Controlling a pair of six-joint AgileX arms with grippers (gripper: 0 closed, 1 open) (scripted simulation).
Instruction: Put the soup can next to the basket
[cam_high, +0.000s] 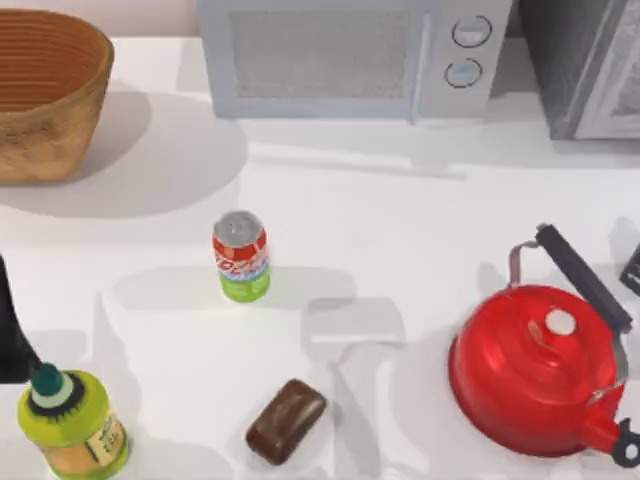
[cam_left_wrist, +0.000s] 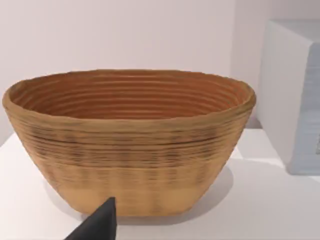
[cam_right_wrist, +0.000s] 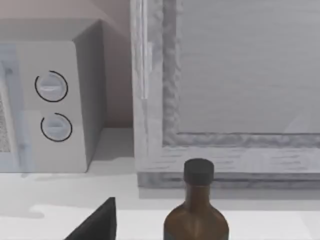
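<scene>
The small red-and-green soup can with a silver top (cam_high: 241, 257) is stood upright mid-table, well apart from the big tan woven wicker basket (cam_high: 45, 95) at the far left corner, which looks empty (cam_left_wrist: 129, 142). Ideally it'd be gripped low around the label, kept vertical, then set just beside the basket wall. Jaw state on either gripper can't be told.

white table (cam_high: 400, 220) — basket (cam_high: 40, 90) | soup can (cam_high: 241, 257) | kettle (cam_high: 535, 370) | bottle (cam_high: 70, 425)
</scene>
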